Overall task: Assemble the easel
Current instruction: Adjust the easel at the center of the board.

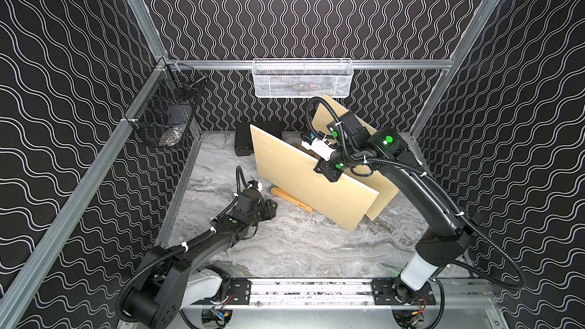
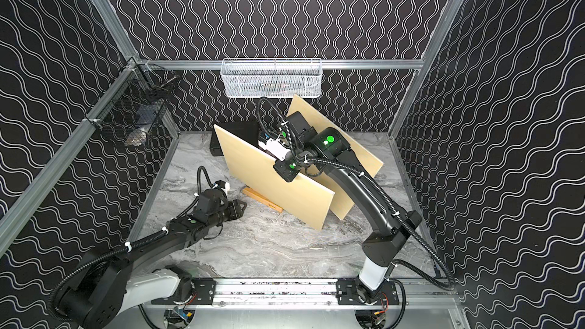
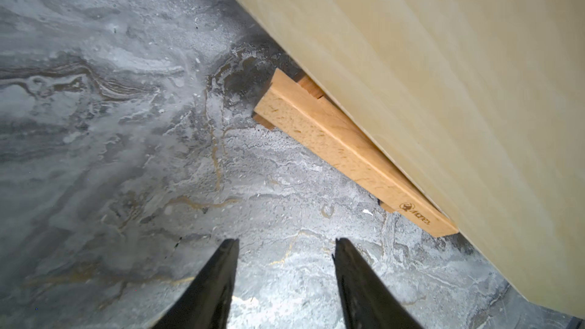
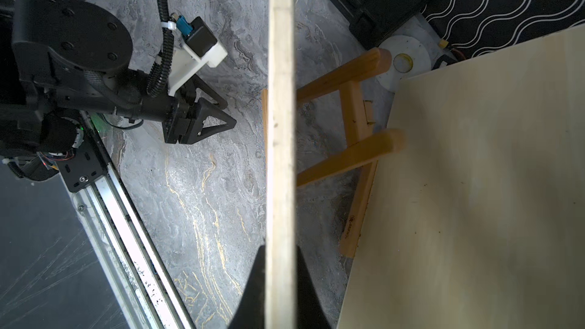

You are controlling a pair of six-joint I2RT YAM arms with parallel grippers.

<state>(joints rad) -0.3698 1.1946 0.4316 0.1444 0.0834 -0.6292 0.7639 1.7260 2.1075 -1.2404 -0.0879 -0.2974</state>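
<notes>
The easel frame (image 4: pixel 346 153) lies flat on the bench (image 1: pixel 285 248), mostly hidden between two pale boards. Its front rail (image 1: pixel 292 200) shows in both top views as a flat strip of light wood. The rail's long axis runs diagonally from far left toward near right, parallel to the foot of the front board (image 1: pixel 300 172) and just beside it. In the right wrist view two round legs, joined by a short crossbar, run crosswise from that rail toward the rear board (image 1: pixel 383 199), and their rounded ends lie by it.

The front board is held up off the bench, long edge down, along the same diagonal as the rail. The right gripper (image 1: pixel 323 173) is clamped on its top edge — one finger on each face. The rear board leans behind it, tilted toward the back wall.

The left gripper (image 3: pixel 286 242) sits low over the bench, aimed at the rail, fingers apart with nothing between them — near the rail, not touching.

A black case (image 1: pixel 243 142) lies at the back. A white mesh basket (image 1: pixel 300 79) hangs on the back wall and a black wire basket (image 1: pixel 164 115) on the left wall.
</notes>
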